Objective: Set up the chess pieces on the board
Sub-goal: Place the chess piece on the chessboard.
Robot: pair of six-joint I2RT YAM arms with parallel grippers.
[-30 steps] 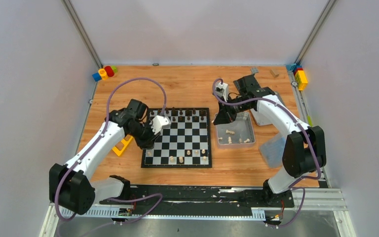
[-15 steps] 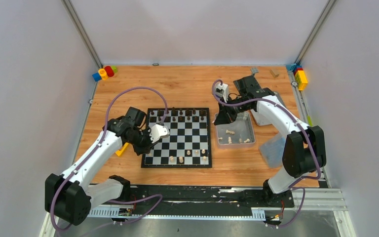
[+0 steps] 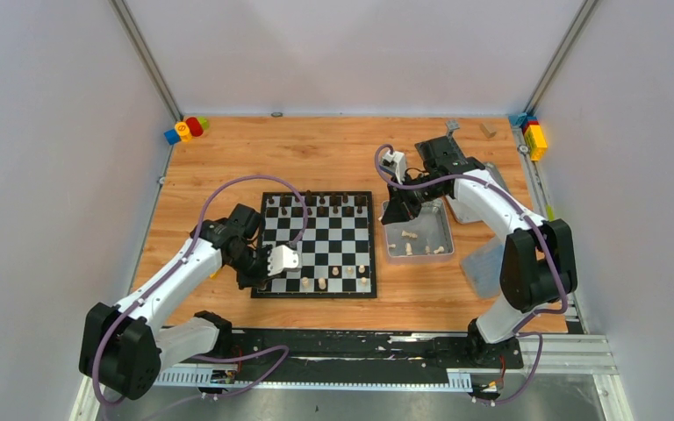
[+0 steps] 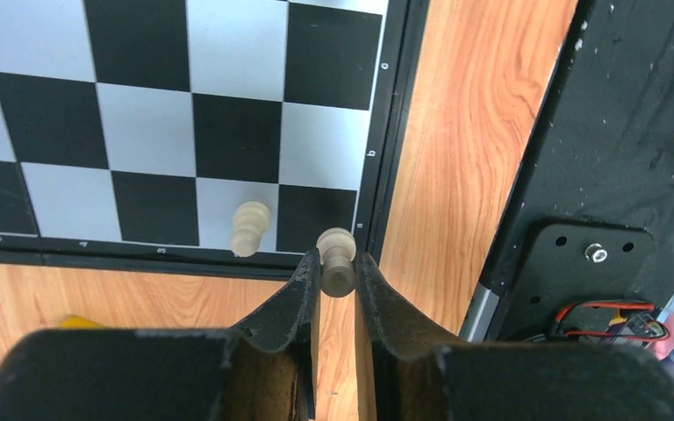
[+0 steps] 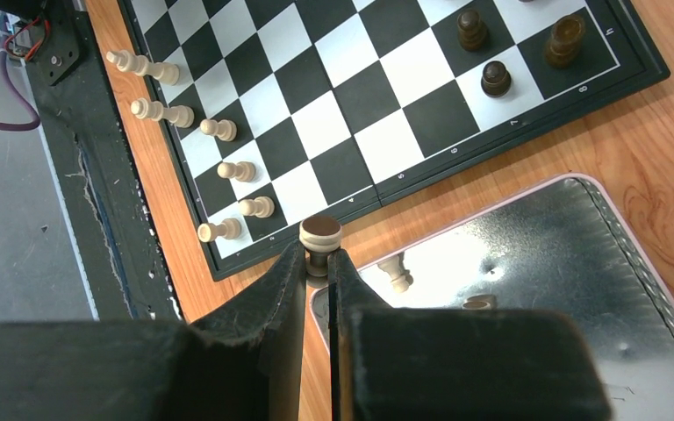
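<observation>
We find the board (image 3: 316, 244) only partly set, just ahead of the left claw (image 4: 337, 270), which clamps a pale piece (image 4: 337, 249). The tin (image 5: 535, 263) under the right claw (image 5: 318, 259), itself clamped on a pale piece (image 5: 320, 231), holds more loose pieces (image 5: 395, 272) to place.

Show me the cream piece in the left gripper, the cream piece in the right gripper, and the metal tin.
Gripped cream piece (image 4: 336, 247), left wrist view, its rounded head.
Gripped cream piece (image 5: 320, 231), right wrist view, its flat top.
Metal tin (image 5: 531, 254), right wrist view, bare part of its floor.
</observation>
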